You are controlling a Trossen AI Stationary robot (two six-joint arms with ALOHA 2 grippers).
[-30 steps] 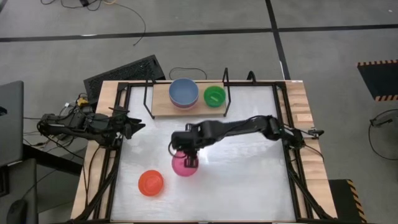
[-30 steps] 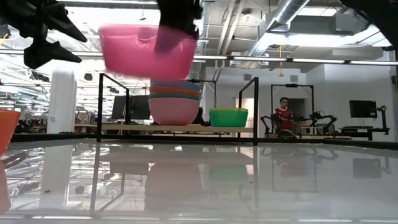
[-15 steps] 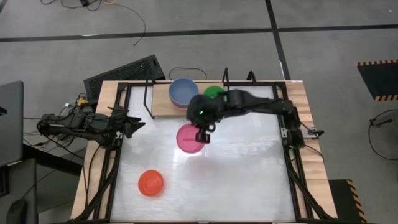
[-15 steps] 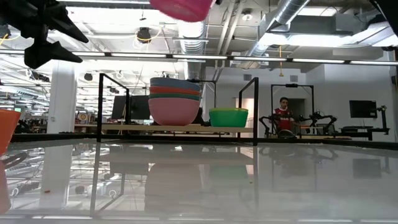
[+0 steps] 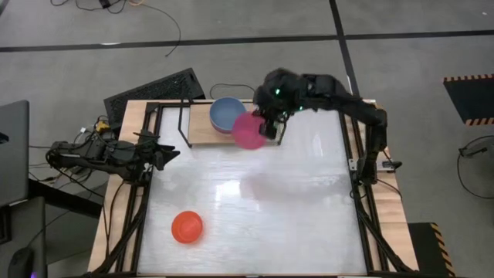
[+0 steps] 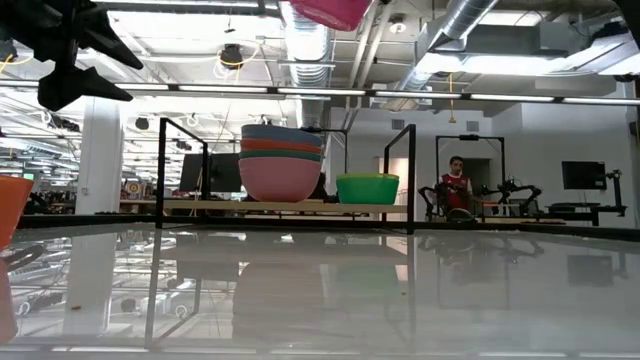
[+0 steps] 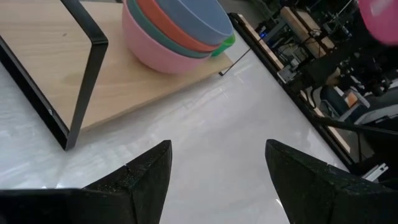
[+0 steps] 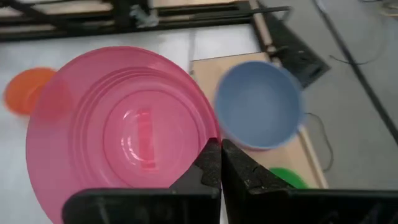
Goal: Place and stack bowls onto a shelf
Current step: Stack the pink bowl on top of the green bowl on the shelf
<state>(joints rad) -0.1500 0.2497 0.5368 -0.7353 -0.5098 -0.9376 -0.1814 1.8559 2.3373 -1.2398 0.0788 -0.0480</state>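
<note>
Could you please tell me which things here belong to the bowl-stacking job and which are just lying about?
Job:
- magenta bowl, held in the right claw
- stack of bowls
- lime bowl
- orange bowl
- shelf

Lying about:
- keyboard
- floor cables
- person in the background

held bowl [image 5: 248, 130] was magenta | stack-top bowl [image 5: 226, 113] grey-blue | loose bowl [image 5: 187, 227] orange | shelf [image 5: 201, 128] light wood | desk [image 5: 255, 216] white

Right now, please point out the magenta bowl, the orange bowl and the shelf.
magenta bowl [image 8: 124, 134]: right wrist view, inner bottom.
orange bowl [image 5: 187, 227]: high view, centre.
shelf [image 7: 50, 68]: left wrist view, bare wooden board.
</note>
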